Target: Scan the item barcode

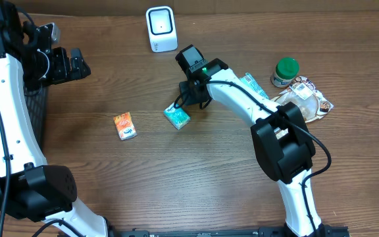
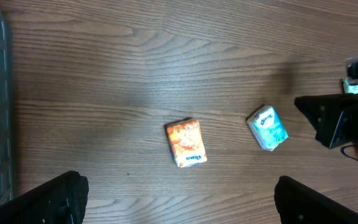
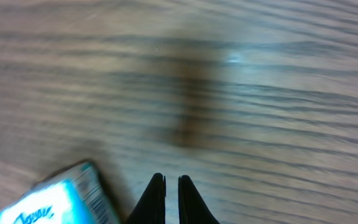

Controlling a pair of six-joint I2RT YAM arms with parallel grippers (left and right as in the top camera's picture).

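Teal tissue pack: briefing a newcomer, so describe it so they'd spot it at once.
From the white scanner at the table's far edge, come down to mid-table. The teal tissue pack lies beside the right end effector; the orange pack left of it matches in shape, not colour.

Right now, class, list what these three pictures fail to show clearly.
1. Right wrist view: the blue pack is cut off by the bottom edge, and its print is blurred.
2. Overhead: a packet lies half hidden under the right arm.
3. Overhead and left wrist: the orange pack has print too small to read, and no barcode shows.
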